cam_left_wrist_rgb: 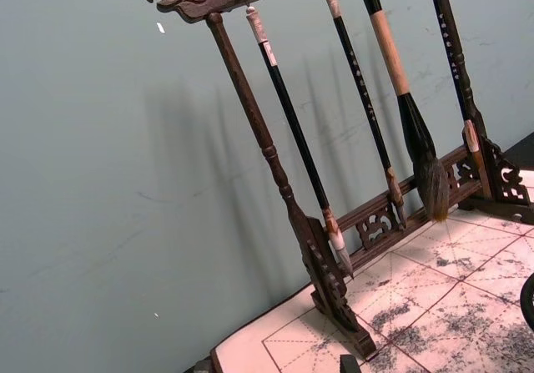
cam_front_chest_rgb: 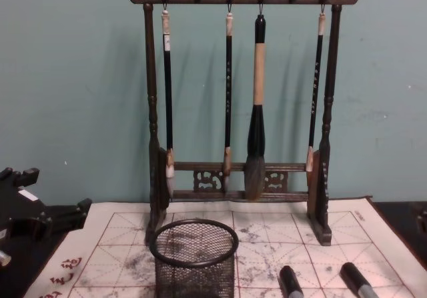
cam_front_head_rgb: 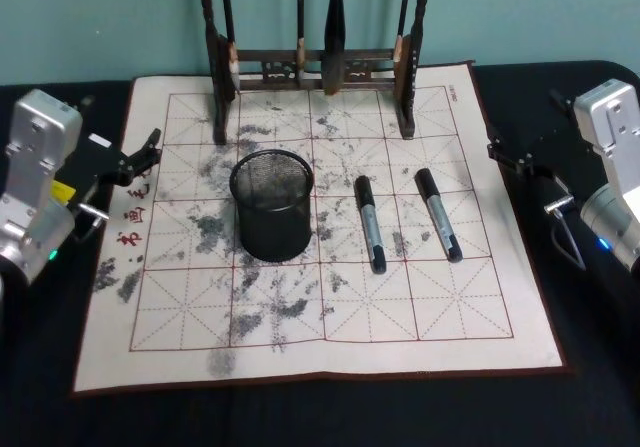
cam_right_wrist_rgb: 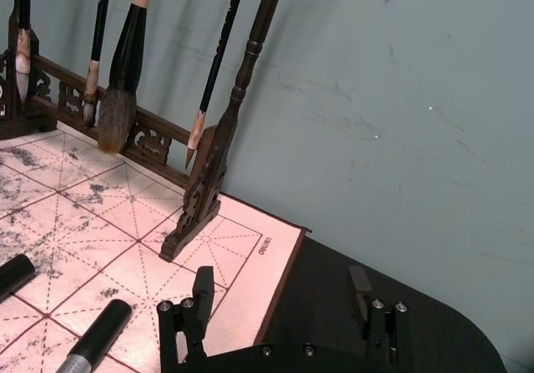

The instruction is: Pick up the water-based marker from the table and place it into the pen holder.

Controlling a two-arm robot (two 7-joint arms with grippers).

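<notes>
On the table (cam_front_head_rgb: 300,417), right-hand marker (cam_front_head_rgb: 438,214) — well apart from right pincer (cam_right_wrist_rgb: 281,279), fingers released

In the head view the mat (cam_front_head_rgb: 420,317) lies on the table (cam_front_head_rgb: 300,417) across the middle of the frame, with the brush rack (cam_front_head_rgb: 310,65) standing on its far edge at upper centre. The pen holder (cam_front_head_rgb: 271,232) stands on the mat just left of centre, before the rack. To its right a marker (cam_front_head_rgb: 370,224) and a second marker (cam_front_head_rgb: 439,214) lie side by side, apart. The left gripper (cam_front_head_rgb: 150,149) is at the mat's left edge, the right gripper (cam_front_head_rgb: 503,154) just off its right edge.
</notes>
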